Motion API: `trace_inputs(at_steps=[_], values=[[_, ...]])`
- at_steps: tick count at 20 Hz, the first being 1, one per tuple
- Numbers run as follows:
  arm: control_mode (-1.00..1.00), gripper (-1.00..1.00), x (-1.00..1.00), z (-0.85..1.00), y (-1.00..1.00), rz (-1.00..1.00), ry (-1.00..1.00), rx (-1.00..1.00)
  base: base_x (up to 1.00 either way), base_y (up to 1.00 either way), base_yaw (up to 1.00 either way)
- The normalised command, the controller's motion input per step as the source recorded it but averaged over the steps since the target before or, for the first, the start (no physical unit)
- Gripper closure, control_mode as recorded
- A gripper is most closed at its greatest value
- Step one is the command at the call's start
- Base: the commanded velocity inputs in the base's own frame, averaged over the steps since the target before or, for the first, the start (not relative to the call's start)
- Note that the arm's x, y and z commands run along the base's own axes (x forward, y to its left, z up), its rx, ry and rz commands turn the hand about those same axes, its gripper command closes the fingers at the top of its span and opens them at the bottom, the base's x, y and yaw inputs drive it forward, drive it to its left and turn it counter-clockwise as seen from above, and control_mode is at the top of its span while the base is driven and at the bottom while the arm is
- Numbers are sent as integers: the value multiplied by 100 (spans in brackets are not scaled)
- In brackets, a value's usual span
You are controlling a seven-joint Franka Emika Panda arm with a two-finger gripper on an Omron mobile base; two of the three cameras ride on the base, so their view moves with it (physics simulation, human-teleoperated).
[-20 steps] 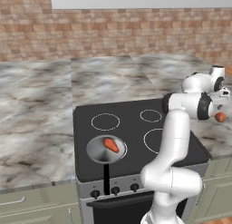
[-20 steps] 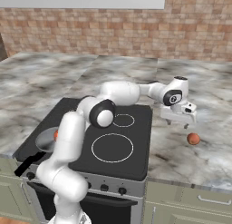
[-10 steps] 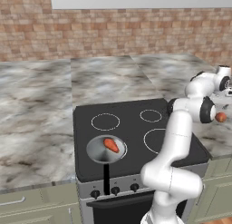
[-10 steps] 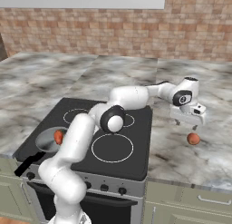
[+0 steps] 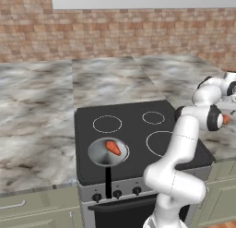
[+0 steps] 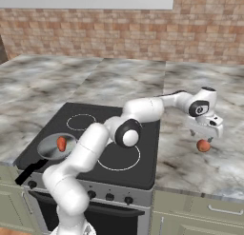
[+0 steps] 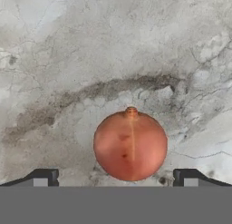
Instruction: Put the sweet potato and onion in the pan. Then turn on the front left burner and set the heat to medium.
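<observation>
The arm reached far out to the right over the marble counter (image 6: 190, 167), beside the stove (image 6: 143, 167). The gripper (image 6: 204, 136) hung just above the onion (image 6: 203, 145), which sat on the counter well clear of the stovetop. In the hand view the onion (image 7: 130, 144) lay centred between the two fingertips (image 7: 43, 177), which stood wide apart on either side of it, neither touching it; the jaws held nothing. From the left the onion (image 5: 226, 119) peeked out as a small orange spot behind the arm's elbow. The sweet potato (image 5: 112, 147) lay inside the pan (image 5: 98, 154), which sat on the front left burner with its black handle pointing toward the knobs (image 5: 117, 193). From the right, the sweet potato (image 6: 61, 143) showed in the pan (image 6: 49, 148) likewise.
</observation>
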Motion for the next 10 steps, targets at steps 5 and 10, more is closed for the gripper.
trace_inputs(at_steps=[5, 10], values=[[-100, -100, 8, -35, -25, -6, 0, 1, 0, 0, 0], [-100, -100, 4, -2, -15, -5, 0, 0, 0, 0, 0]])
